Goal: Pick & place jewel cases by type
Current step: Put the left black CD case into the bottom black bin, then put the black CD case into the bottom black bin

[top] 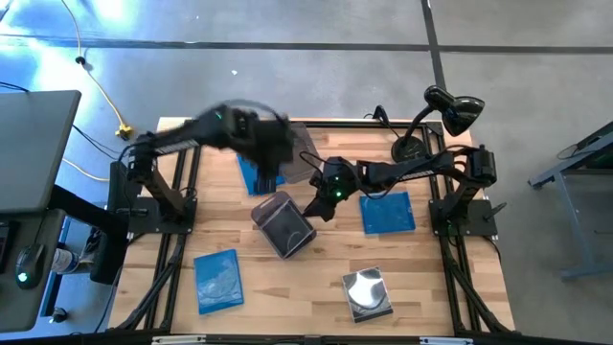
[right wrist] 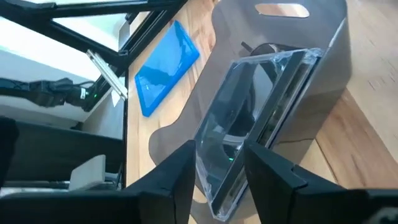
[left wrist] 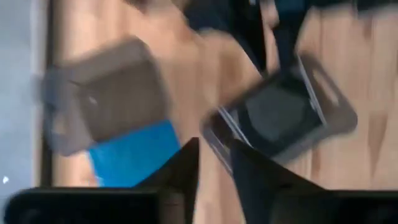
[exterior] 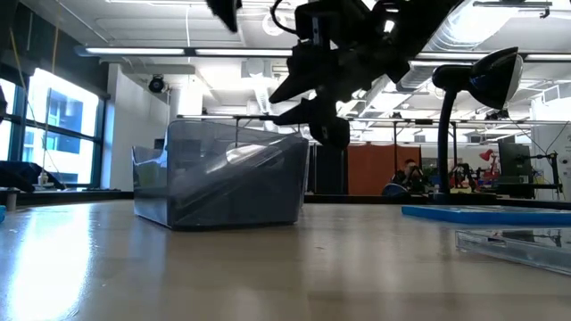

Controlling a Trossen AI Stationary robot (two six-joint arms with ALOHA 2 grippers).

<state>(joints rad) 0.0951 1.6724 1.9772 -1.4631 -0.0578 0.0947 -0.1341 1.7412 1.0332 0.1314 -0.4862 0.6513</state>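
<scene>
Wooden table [top: 287, 287]; right end effector [right wrist: 217, 168] apart over tub-propped clear jewel case [right wrist: 261, 118]; left blurred.

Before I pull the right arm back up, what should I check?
1. Clear case inside the centre tub: ok, it leans on edge in the tub.
2. Right gripper let go: ok, its fingers stand apart on either side of the case's edge.
3. Case steady once the fingers leave: cannot tell.
4. Left gripper away from the centre tub: ok, it moves high above the blue case beside the back tub.
5. Next case free: ok, the silver-faced case lies alone near the table's front.
</scene>
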